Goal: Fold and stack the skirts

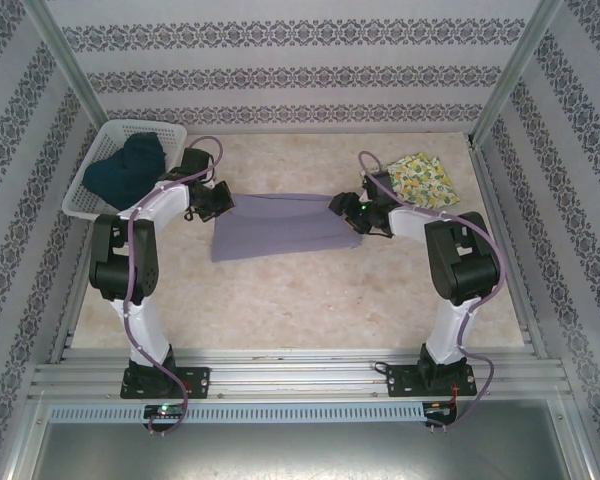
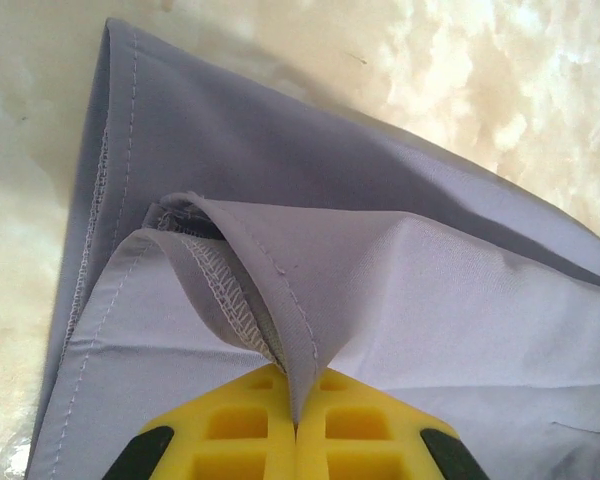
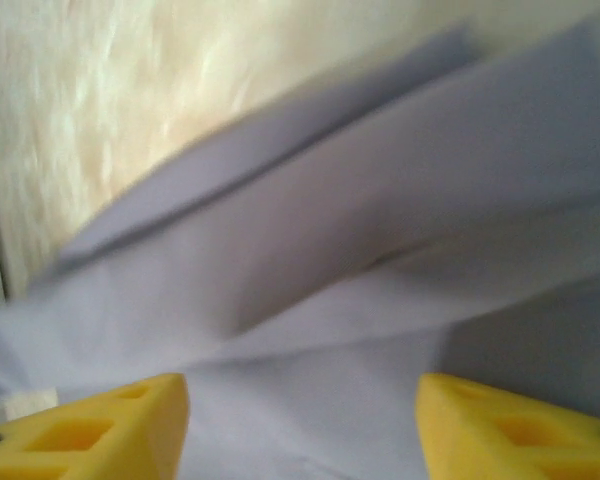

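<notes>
wrist view shows left claw (image 2: 295,405) pinching grey skirt hem (image 2: 230,295).

White basket (image 1: 85,205) (lattice plastic) — far-left on the marbled table (image 1: 310,300).

Left claw (image 2: 296,405) pinched closed; right claw (image 3: 300,400) spread apart.

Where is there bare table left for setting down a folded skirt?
Widest: near half of the table, between the grey skirt and arm bases. Narrower: the far strip between basket and yellow skirt. Crowded: the middle, where left gripper and right gripper meet it.
</notes>
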### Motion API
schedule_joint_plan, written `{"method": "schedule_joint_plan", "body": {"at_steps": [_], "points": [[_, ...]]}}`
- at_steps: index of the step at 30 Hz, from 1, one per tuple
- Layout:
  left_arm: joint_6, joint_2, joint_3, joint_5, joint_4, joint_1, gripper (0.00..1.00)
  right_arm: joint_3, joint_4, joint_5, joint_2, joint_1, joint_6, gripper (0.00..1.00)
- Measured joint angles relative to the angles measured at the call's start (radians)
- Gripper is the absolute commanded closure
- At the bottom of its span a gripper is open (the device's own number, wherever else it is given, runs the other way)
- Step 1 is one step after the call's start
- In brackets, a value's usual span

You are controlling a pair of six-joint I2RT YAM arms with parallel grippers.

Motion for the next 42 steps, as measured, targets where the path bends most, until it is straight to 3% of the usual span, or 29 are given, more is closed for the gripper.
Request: {"method": "schedule_joint_plan", "body": {"at_steps": [10, 15, 16, 26, 28, 32, 38, 42], "points": [[0.000, -0.016, -0.013, 0.021, 0.001, 0.000, 1.00, 0.217, -0.096, 0.004, 0.117, -0.034, 0.013, 0.56], [-0.001, -0.021, -0.020, 0.024, 0.002, 0.002, 1.00, 0.212, -0.145, 0.015, 0.124, -0.034, 0.011, 0.46], [-0.001, -0.023, -0.025, 0.024, 0.002, 0.003, 0.95, 0.204, -0.150, 0.020, 0.116, -0.034, 0.010, 0.45], [-0.076, -0.016, -0.040, 0.105, 0.067, 0.061, 0.93, 0.097, -0.129, 0.020, -0.004, -0.034, -0.032, 0.45], [-0.103, 0.018, -0.008, 0.126, 0.100, 0.066, 0.88, 0.096, -0.096, -0.015, -0.001, -0.029, -0.043, 0.45], [-0.163, 0.127, 0.090, 0.156, 0.161, 0.072, 0.69, 0.107, -0.019, -0.070, 0.027, 0.000, -0.050, 0.45], [-0.238, 0.292, 0.264, 0.204, 0.217, 0.072, 0.67, 0.112, 0.084, -0.137, 0.089, 0.053, -0.046, 0.42], [-0.262, 0.328, 0.312, 0.207, 0.225, 0.077, 0.48, 0.117, 0.119, -0.150, 0.110, 0.071, -0.046, 0.41]]}}
